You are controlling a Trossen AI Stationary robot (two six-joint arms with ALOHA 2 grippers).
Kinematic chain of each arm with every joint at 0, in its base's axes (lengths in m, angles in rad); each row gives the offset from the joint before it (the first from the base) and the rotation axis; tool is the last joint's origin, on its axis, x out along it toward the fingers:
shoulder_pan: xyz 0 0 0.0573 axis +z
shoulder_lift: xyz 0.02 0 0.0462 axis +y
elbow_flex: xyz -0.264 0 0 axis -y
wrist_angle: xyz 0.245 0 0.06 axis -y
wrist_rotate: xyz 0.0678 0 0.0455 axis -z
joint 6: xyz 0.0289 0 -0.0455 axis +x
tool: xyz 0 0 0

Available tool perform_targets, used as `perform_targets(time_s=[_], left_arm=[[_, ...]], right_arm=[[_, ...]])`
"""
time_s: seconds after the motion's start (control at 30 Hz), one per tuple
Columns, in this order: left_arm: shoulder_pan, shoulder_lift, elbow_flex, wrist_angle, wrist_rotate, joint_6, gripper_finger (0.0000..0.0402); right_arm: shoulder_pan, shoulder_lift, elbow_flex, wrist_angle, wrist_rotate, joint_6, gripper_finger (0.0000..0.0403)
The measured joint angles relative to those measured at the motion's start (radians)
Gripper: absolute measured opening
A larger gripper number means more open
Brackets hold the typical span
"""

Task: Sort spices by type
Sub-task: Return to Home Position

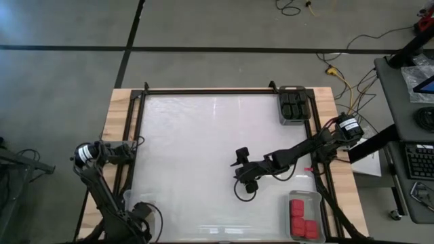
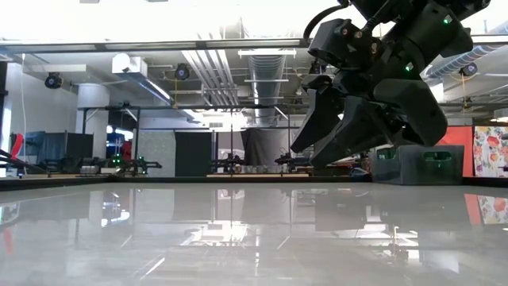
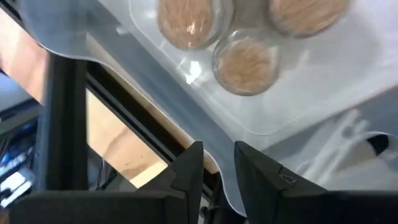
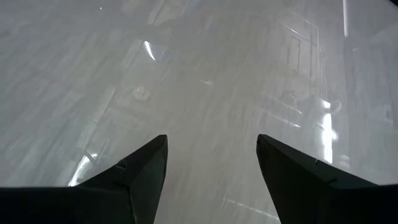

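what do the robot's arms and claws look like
The left arm and right arm are black jointed links, each with a white band near the shoulder. Small green lights dot the right wrist. The right claw has two dark wedge-shaped fingers tapering to points.

So my right gripper (image 2: 306, 156) is hanging in the upper right, up off the table (image 2: 238, 238) and not touching it. Its two fingers (image 2: 308, 127) are pointing down and to the left, spread apart. The glossy white top is mirroring the room like crazy. Out back, ceiling ducts (image 2: 266, 67) are running away under bright lights, a dark crate (image 2: 409, 165) is showing just past the gripper, and a colourful poster (image 2: 490, 151) is peeking in at the right edge.
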Motion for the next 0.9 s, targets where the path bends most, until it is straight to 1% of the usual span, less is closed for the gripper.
perform_targets(time_s=[0.13,0.2,0.27,0.33,0.4,0.47,0.6,0.63,0.67,0.73,0.8,0.9], left_arm=[[0.000,0.000,0.107,-0.153,-0.085,0.003,0.0075],[0.000,0.000,0.150,-0.233,-0.148,0.003,0.0075],[-0.001,-0.007,0.166,-0.217,-0.246,0.031,0.0075],[0.000,-0.009,0.177,-0.223,-0.381,0.067,0.0075],[0.004,-0.007,0.185,-0.222,-0.516,0.020,0.0075],[0.007,0.000,0.178,-0.226,-0.694,-0.008,0.0075],[0.019,0.002,0.136,-0.212,-1.096,-0.004,0.0075],[0.025,0.002,0.122,-0.211,-1.176,-0.004,0.0075],[0.035,0.002,0.107,-0.208,-1.231,-0.004,0.0075],[0.064,0.002,0.075,-0.190,-1.299,-0.004,0.0075],[0.099,0.001,0.035,-0.161,-1.346,0.014,0.0075],[0.167,0.001,-0.034,-0.075,-1.413,0.067,0.0075]], right_arm=[[0.000,0.000,0.000,0.005,-0.041,0.000,0.0247],[0.000,0.000,0.000,0.026,-0.050,-0.001,0.0249],[0.000,0.000,0.000,0.059,-0.050,-0.002,0.0250],[0.000,0.000,0.000,0.094,-0.052,-0.003,0.0251],[0.000,0.000,0.000,0.132,-0.052,-0.009,0.0250],[0.000,0.000,0.000,0.177,-0.063,-0.002,0.0246],[0.000,0.008,0.001,0.302,-0.154,0.035,0.0236],[0.000,0.014,0.001,0.332,-0.171,0.035,0.0233],[0.000,0.026,0.001,0.366,-0.179,0.034,0.0231],[0.000,0.045,0.001,0.418,-0.181,0.035,0.0227],[-0.003,0.064,0.001,0.468,-0.180,0.035,0.0223],[-0.004,0.072,0.000,0.510,-0.180,0.058,0.0219]])
